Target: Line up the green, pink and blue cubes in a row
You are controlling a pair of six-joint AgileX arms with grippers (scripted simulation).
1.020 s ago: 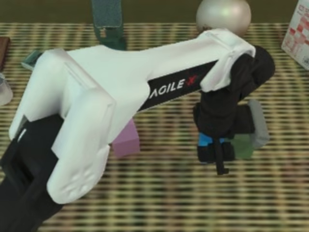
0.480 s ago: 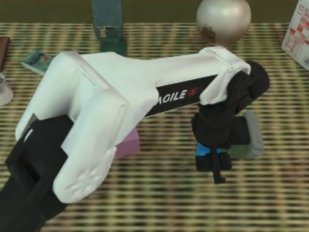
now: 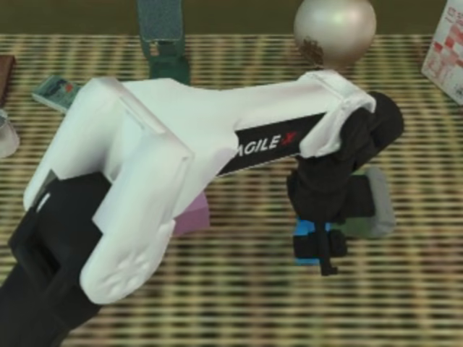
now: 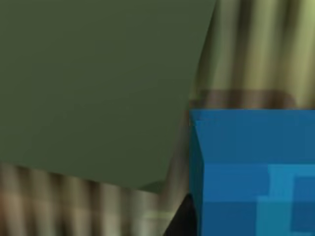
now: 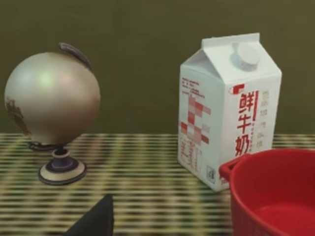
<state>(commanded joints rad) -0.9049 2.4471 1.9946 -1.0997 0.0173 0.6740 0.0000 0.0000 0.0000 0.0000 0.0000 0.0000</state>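
Note:
My left arm reaches across the table to the right of centre. Its gripper (image 3: 318,244) is letting go of the small blue cube (image 3: 304,229), low over the mat. In the left wrist view the blue cube (image 4: 251,167) fills the near corner, with one dark fingertip (image 4: 184,221) against its side. The big dull green cube (image 4: 98,83) lies just beyond it, a narrow gap between them. From above, the green cube (image 3: 356,230) is mostly hidden under the wrist, right of the blue one. The pink cube (image 3: 192,214) peeks out from under the left arm, further left. A dark part of my right gripper (image 5: 96,221) shows only in its wrist view.
A globe (image 3: 334,29) stands at the back, a milk carton (image 3: 448,50) at the back right, a teal vessel (image 3: 163,36) at the back left. A flat printed box (image 3: 54,90) lies at the left. A red pot (image 5: 275,196) sits close to the right gripper.
My left arm has shifted slightly rightward, and its gripper has carried the blue cube a little toward the near edge. The green cube is now more covered by the wrist.

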